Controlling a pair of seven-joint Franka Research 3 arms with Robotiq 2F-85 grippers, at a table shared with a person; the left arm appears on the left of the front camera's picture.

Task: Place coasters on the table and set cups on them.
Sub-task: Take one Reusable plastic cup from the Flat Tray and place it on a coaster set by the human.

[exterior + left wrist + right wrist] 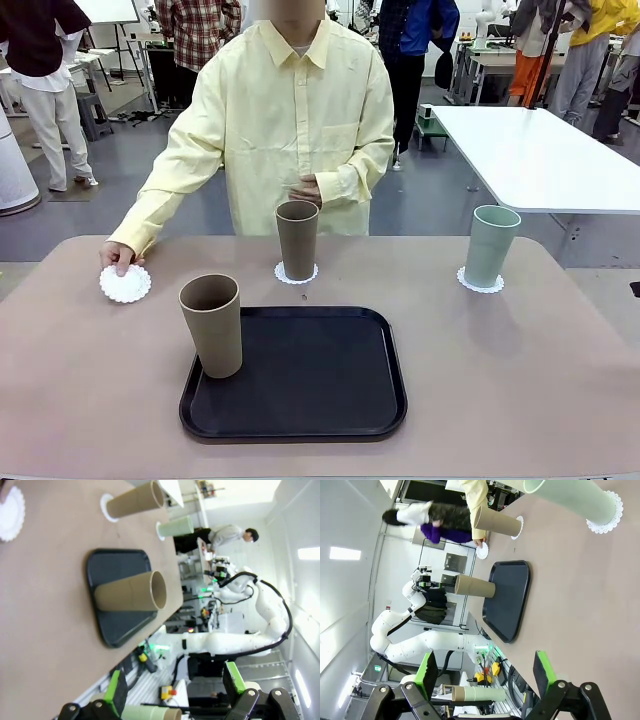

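Observation:
On the beige table (520,350), a tan cup (297,240) stands on a lacy white coaster (296,273) at the far middle. A mint green cup (490,245) stands on another coaster (480,281) at the far right. A second tan cup (212,325) stands on the left corner of the black tray (310,375). The person's hand (117,256) rests on a third, bare coaster (125,284) at the far left. My left gripper (175,687) is open and off the table's side, with the tray cup (131,591) ahead. My right gripper (485,672) is open with nothing in it, and the mint cup (570,497) is ahead.
The tray lies in the near middle of the table, with bare tabletop to its left and right. A person in a yellow shirt stands at the far edge. A white-topped table (540,155) stands behind on the right.

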